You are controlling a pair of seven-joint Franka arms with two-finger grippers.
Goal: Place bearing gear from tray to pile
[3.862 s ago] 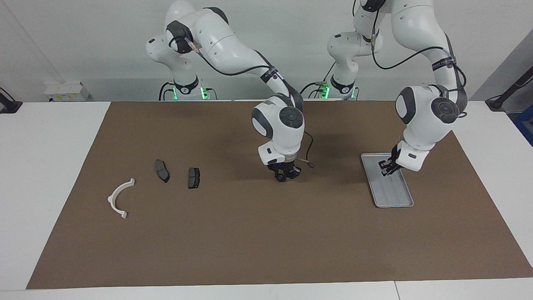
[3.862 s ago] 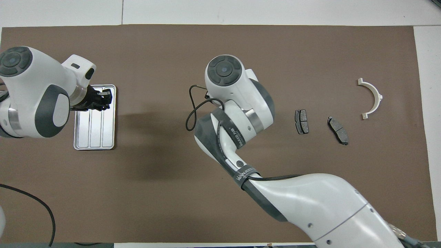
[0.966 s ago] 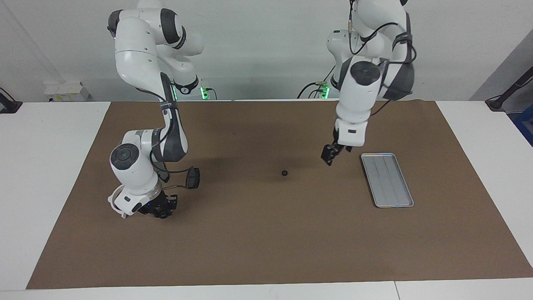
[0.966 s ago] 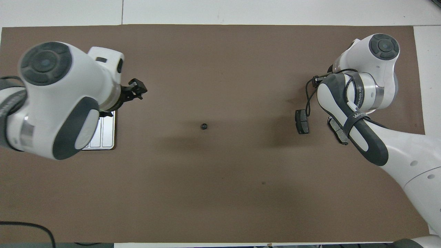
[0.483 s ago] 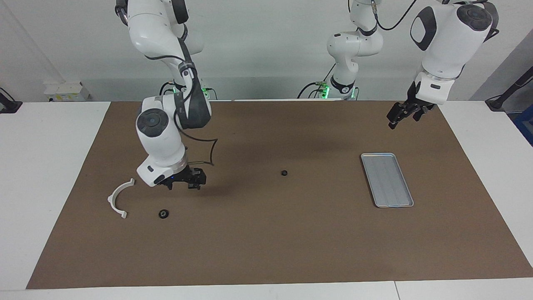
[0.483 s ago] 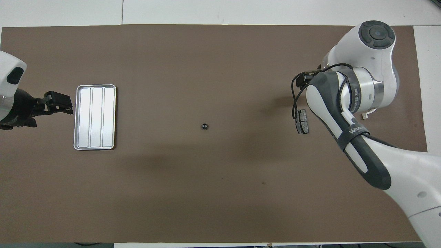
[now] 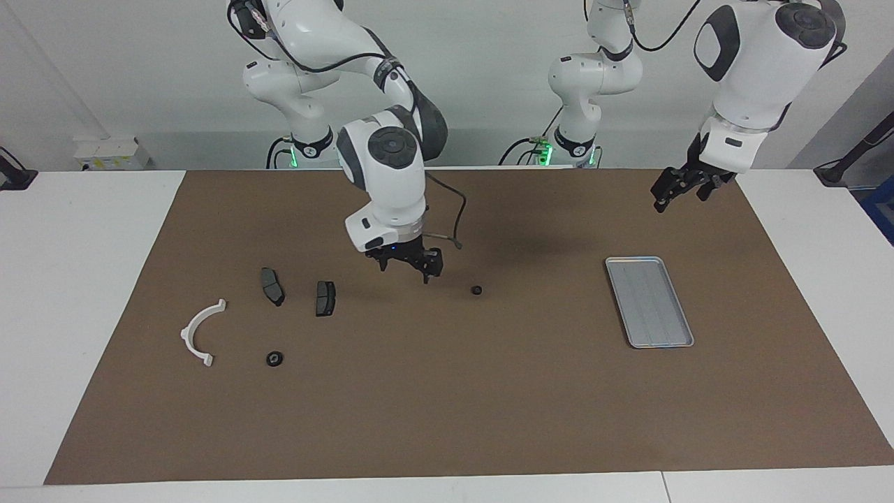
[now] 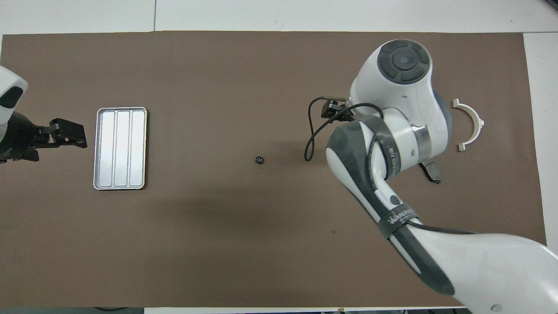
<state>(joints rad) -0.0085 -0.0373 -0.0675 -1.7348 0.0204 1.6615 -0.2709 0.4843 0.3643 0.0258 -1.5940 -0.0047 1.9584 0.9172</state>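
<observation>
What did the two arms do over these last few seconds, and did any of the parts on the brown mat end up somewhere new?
The right gripper carried one small black bearing gear to the pile beside the white plastic arc bracket, let go, and swung back toward the second small black gear mid-mat. The left gripper set down that second gear, then lifted away from the flat silver-grey metal tray. Tray, bracket and two dark grey brake-pad pieces stayed put.

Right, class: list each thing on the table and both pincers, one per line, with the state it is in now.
Tray: flat on the mat, nothing in it.
Small gear: on the mat mid-table, not held.
Second gear: lying beside the white arc.
Two dark pads: flat, apart.
Right pincer: open, holding nothing, above the mat.
Left pincer: open, holding nothing, raised.
</observation>
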